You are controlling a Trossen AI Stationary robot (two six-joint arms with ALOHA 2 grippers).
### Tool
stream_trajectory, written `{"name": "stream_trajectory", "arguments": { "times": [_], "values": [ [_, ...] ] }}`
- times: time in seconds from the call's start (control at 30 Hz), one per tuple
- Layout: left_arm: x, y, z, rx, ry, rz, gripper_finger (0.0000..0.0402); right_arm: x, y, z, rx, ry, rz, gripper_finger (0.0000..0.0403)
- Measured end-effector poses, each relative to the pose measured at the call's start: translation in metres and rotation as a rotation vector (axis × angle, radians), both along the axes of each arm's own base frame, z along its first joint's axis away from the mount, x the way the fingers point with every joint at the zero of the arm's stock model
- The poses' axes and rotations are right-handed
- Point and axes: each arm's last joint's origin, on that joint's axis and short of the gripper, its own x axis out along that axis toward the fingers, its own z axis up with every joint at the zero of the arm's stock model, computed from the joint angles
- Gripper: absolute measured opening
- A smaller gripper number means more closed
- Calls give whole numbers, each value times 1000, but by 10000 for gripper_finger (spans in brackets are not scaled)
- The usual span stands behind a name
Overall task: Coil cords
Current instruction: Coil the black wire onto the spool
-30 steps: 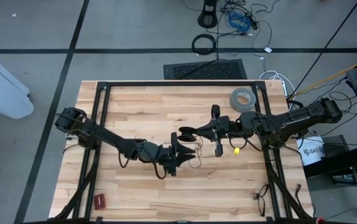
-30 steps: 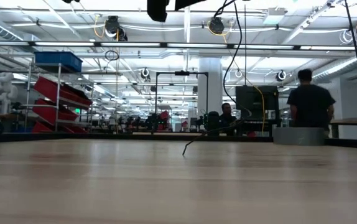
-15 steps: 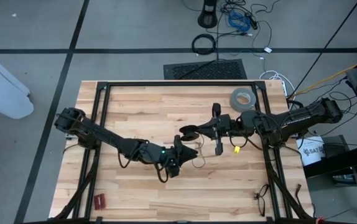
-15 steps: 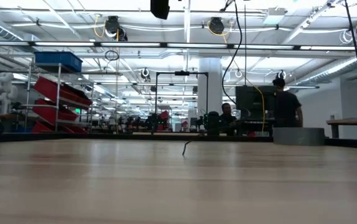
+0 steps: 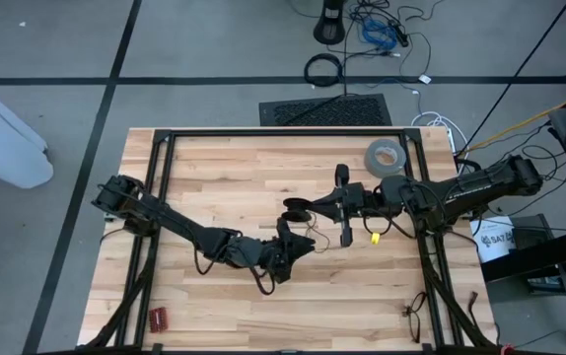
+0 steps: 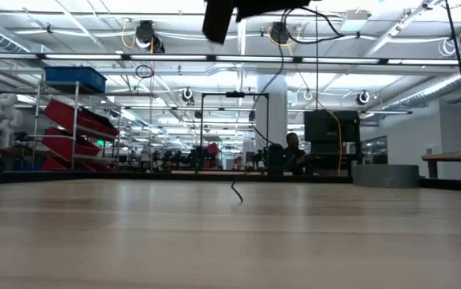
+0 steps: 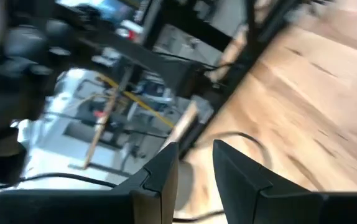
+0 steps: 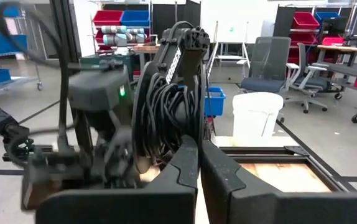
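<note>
The cord is a thin black wire. Part of it forms a coil (image 8: 165, 118) that stands right ahead of my right gripper (image 8: 198, 152), which is shut over the table's middle (image 5: 308, 209). A slack strand (image 5: 314, 240) loops from there toward my left gripper (image 5: 291, 245), just nearer the table's near edge. Its fingers stand apart (image 7: 196, 168), and a curved strand (image 7: 244, 138) shows beyond them. In the low view the cord (image 6: 283, 80) hangs down and its free end (image 6: 237, 193) touches the wood. My right gripper holds the coil by its lower part (image 8: 166, 158), where the strands run behind the shut fingertips, which hide the place of contact. The fingers come level from the table's right. The coil stands upright above them, clear of the table. Whether my left gripper touches the strand, I cannot tell.
A grey tape roll (image 5: 384, 156) lies at the far right of the wooden table (image 5: 214, 168). A small yellow piece (image 5: 374, 238) sits under the right arm. A red item (image 5: 157, 318) lies near the left front corner, a dark tangle (image 5: 413, 311) near the right front.
My left gripper has shifted a little toward the table's near edge and right and has rolled about its own axis. The hanging cord has swung and now bends where it hung straight. My right gripper has kept still.
</note>
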Motion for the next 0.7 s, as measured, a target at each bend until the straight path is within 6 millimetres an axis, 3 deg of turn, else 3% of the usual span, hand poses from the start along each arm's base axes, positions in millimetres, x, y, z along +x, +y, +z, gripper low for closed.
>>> {"name": "stream_trajectory", "arguments": {
  "times": [0.37,0.5,0.6,0.7],
  "values": [
    [-9,-17,6,-91,-86,121,107,0,0,0,-2,-1,-4,0],
    [-17,-36,11,-122,-133,121,107,0,0,0,-2,-1,-5,0],
    [-25,-48,20,-285,-229,122,107,0,0,0,-1,-4,-4,0],
    [-25,-44,18,-456,-265,212,107,0,0,1,11,-9,-4,0]
  ]
}}
